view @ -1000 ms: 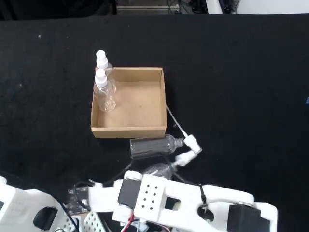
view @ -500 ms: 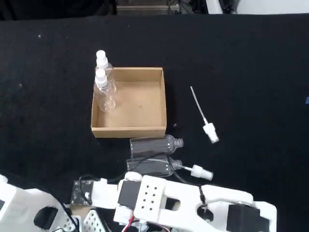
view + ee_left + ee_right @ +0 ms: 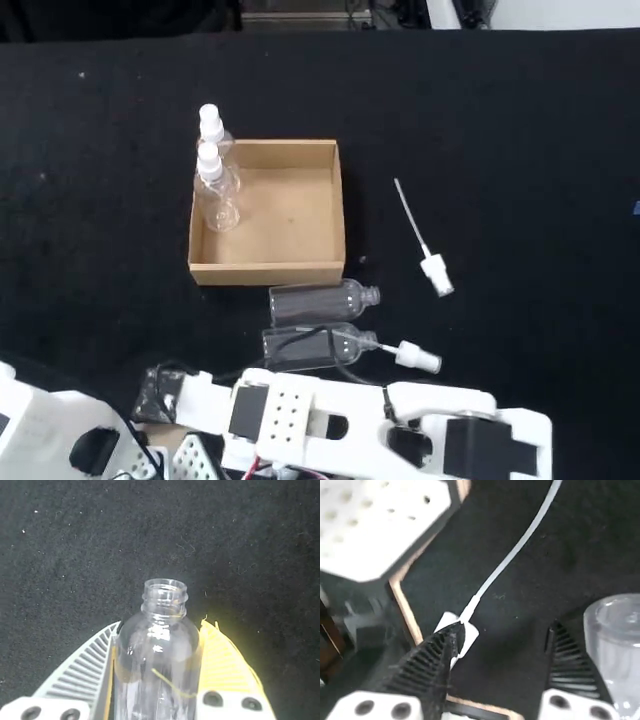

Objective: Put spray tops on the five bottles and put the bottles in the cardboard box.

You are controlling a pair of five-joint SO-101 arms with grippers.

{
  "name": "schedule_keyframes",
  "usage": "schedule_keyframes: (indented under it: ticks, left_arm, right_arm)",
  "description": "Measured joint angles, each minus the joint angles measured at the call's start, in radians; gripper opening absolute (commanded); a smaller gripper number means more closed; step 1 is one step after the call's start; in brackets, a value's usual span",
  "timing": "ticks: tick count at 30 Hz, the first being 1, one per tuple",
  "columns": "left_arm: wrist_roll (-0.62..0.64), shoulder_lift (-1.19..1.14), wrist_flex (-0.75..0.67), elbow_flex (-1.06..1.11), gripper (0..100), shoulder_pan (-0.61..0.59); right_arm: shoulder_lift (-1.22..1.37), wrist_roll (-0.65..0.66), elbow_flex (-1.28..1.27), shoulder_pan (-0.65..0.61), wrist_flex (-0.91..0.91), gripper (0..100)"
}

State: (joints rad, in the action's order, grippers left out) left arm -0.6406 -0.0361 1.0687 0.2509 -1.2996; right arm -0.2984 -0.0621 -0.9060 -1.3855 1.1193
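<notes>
A clear uncapped bottle point(image 3: 159, 650) is gripped by the left gripper point(image 3: 161, 625). Its grey and yellow fingers are pressed against the bottle's two sides, and the open neck is pointed out beyond the fingertips over the black table point(image 3: 75, 540). The right gripper point(image 3: 505, 630) is held partly open with nothing between its jaws. A white spray top point(image 3: 457, 630) with a thin tube is seen lying just beside the tip of one finger, and the rim of another bottle point(image 3: 615, 630) is seen beside the other. In the high view the cardboard box point(image 3: 300, 270) is placed near the middle of the table. A capped bottle point(image 3: 217, 195) is stood upright at its far left corner, with a second capped bottle point(image 3: 212, 128) just behind it. Just in front of the box an open-necked bottle point(image 3: 318, 303) is laid on its side. Next to it is a half-fitted bottle point(image 3: 320, 345), whose spray head point(image 3: 418, 357) is seen well out beyond the neck. A loose spray top point(image 3: 436, 272) is laid on the table beside the box, apart from it.
</notes>
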Motion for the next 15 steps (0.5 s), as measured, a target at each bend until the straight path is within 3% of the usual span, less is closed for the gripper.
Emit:
schedule_keyframes:
  ticks: [5,15]
  left_arm:
    - [0.008,0.0,-0.003,0.0,3,0.0]
    - [0.009,0.0,-0.003,0.0,3,0.0]
  right_arm:
    - [0.017,-0.068,0.025,-0.009,0.012,25.9]
    - [0.034,-0.075,0.064,-0.003,0.08,25.8]
